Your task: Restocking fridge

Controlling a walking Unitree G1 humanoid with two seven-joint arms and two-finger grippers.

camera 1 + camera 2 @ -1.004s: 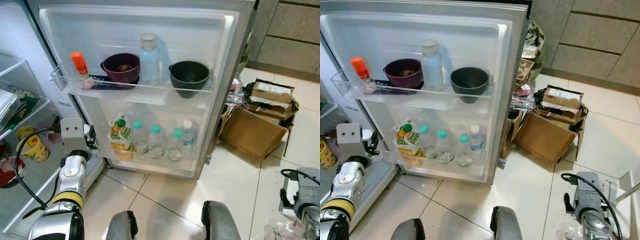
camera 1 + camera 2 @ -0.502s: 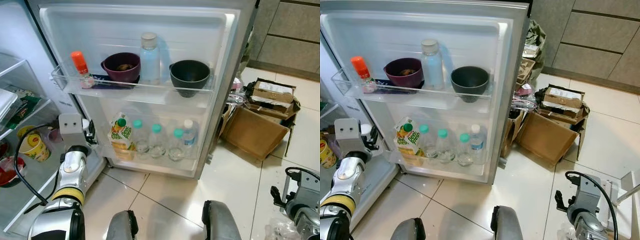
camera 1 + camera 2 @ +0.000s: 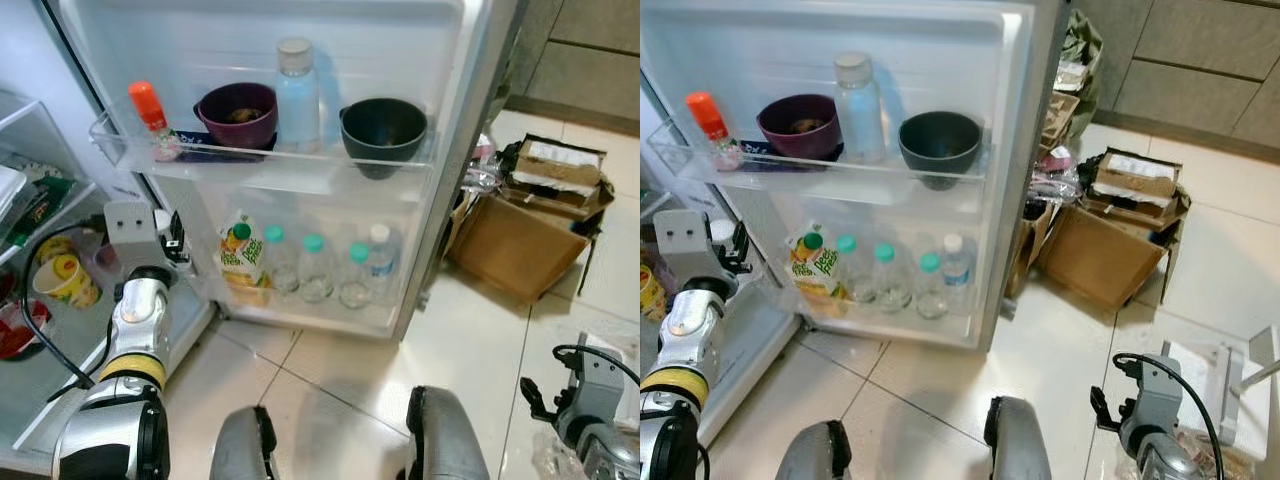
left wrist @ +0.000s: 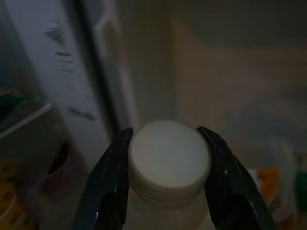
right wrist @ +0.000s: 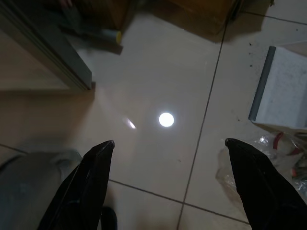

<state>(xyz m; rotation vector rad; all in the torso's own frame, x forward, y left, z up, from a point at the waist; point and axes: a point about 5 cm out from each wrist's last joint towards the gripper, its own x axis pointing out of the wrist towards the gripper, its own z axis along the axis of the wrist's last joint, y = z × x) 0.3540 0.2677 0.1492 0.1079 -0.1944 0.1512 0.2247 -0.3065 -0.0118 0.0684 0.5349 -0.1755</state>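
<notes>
**Bottle held at the fridge door**

Leftward and slightly up since the earlier frame, the left gripper (image 3: pixel 172 240) nears the lower door shelf (image 3: pixel 300 300). Its wrist view shows fingers (image 4: pixel 111 182) clamped on an upright white-capped bottle (image 4: pixel 169 155); the shelf lies toward the robot's right. The right gripper (image 5: pixel 168 187) hangs wide open, empty.

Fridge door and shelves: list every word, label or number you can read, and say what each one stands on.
Juice carton: green print, too blurred to read.
Yellow tub: red logo, too small to read.
Water bottles: labels unreadable.
Cardboard box: white label, print too small.
Nothing here reads clearly.
</notes>
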